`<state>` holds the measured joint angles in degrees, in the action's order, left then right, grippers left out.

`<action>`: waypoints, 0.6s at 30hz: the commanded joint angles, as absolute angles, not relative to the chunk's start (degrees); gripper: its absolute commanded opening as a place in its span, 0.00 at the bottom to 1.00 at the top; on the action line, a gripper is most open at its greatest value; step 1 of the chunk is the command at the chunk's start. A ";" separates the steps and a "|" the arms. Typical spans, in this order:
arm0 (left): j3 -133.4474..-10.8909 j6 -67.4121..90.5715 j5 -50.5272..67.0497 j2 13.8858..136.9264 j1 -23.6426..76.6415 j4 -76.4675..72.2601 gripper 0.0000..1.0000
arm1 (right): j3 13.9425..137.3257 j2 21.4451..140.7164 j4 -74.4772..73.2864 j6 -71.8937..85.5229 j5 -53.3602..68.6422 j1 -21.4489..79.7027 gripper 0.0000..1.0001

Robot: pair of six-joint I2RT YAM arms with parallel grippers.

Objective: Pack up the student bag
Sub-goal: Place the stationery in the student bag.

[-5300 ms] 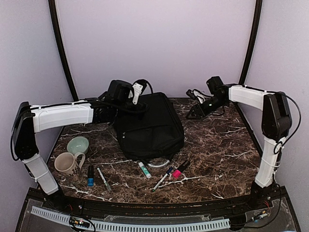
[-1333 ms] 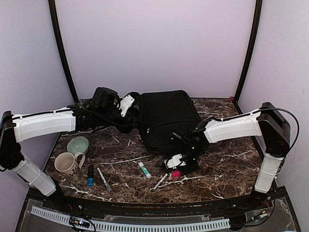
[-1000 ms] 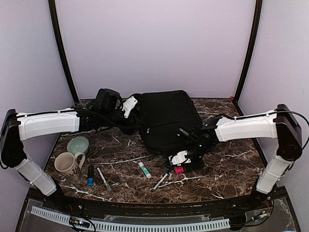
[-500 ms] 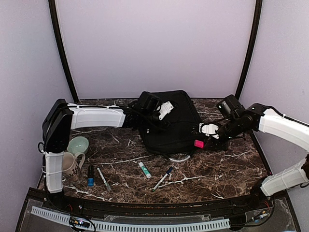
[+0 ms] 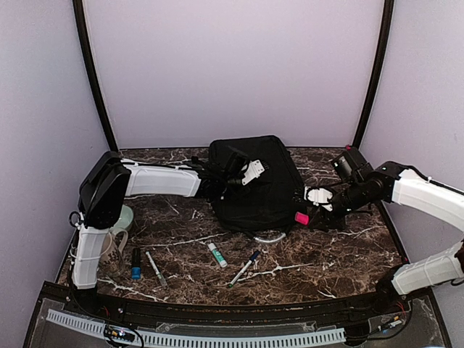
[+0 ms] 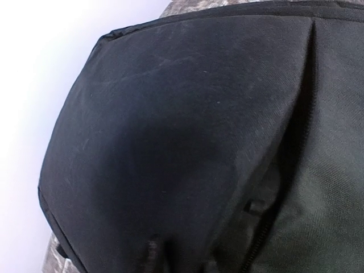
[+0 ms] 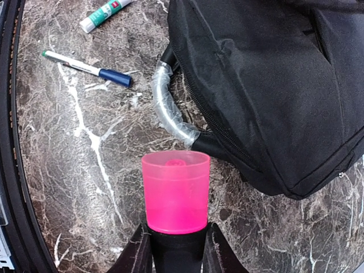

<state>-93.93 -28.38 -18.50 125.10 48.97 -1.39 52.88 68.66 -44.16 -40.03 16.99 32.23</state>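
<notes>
I see the black fabric student bag [image 5: 254, 196] flat on the table [image 5: 348, 254], left end effector [image 5: 251, 172] reaching over it, state unclear, right end effector [image 7: 175, 250] alongside gripping a pink-capped marker [image 7: 175, 193].

Student bag [image 5: 250, 185]: black woven cloth, matt. In the left wrist view you get a fine weave with faint pale scuffs.
Its handle [image 7: 168, 102]: wrapped in clear film, glossy and crinkled.
Desk [image 5: 348, 254]: looks like polished brown marble with white veins, and you will see a soft sheen.
Marker [image 7: 175, 190]: translucent pink plastic cap, smooth, on a matt black barrel.
Right pincer [image 7: 176, 253]: black fingers, dull, slightly grainy.
Pen [image 7: 85, 67] and glue stick [image 7: 105, 12]: smooth plastic by the look; the glue stick carries a printed label.
Arm shells [image 5: 163, 181]: smooth white plastic, low gloss.
</notes>
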 commanded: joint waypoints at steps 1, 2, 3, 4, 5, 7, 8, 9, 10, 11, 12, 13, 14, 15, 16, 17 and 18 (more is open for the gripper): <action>-99.58 -29.21 -19.86 125.01 48.25 -2.30 0.11 | 55.63 69.65 -40.11 -39.17 15.68 31.95 0.22; -100.24 -28.59 -18.62 124.77 48.25 -1.31 0.07 | 56.05 69.61 -39.07 -39.15 15.12 31.92 0.22; -100.57 -28.04 -17.21 124.35 48.25 -0.81 0.03 | 56.34 69.51 -37.79 -39.24 14.26 31.98 0.22; -100.59 -27.21 -16.03 123.77 48.25 -0.61 0.00 | 56.65 69.45 -36.40 -39.21 13.58 31.99 0.22; -100.55 -26.26 -14.71 123.14 48.25 -0.38 0.00 | 57.01 69.57 -35.23 -39.33 13.02 31.93 0.22; -100.61 -24.21 -10.36 121.54 48.32 0.66 0.00 | 57.94 70.05 -33.32 -39.66 12.07 32.03 0.21; -100.70 -22.94 -8.36 120.73 48.34 1.39 0.00 | 58.46 70.43 -32.59 -39.89 11.77 32.07 0.22; -100.91 -21.60 -6.33 119.88 48.34 2.14 0.00 | 58.91 70.71 -31.93 -40.29 11.58 32.08 0.22; -101.13 -20.48 -4.03 119.16 48.34 3.03 0.00 | 59.35 70.93 -31.29 -40.69 11.41 32.28 0.22; -101.48 -19.52 -1.89 118.50 48.34 3.92 0.00 | 59.84 71.24 -30.64 -41.29 11.25 32.50 0.22; -101.74 -18.48 -0.42 117.94 48.34 4.68 0.00 | 60.10 71.57 -29.91 -41.87 11.06 32.76 0.22; -101.94 -17.52 0.89 117.30 48.34 5.08 0.00 | 60.26 72.00 -29.25 -42.63 10.79 33.15 0.22; -102.02 -16.75 2.50 116.76 48.34 5.60 0.00 | 60.22 72.49 -28.42 -43.61 9.88 33.88 0.22; -102.05 -15.85 4.67 116.18 48.34 6.10 0.00 | 60.02 73.36 -27.54 -44.58 8.21 34.91 0.22; -102.13 -15.04 6.06 115.71 48.34 6.45 0.00 | 59.76 74.11 -26.57 -45.63 6.41 36.06 0.22; -102.21 -14.15 7.45 115.23 48.34 6.74 0.00 | 59.55 74.85 -25.58 -46.50 4.98 37.05 0.22; -102.15 -13.48 8.65 114.77 48.34 7.02 0.00 | 59.32 75.53 -24.73 -47.13 3.98 37.88 0.22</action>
<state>-99.39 -18.94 -3.29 122.91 46.94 6.66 58.74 72.90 -30.50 -43.09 9.39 34.39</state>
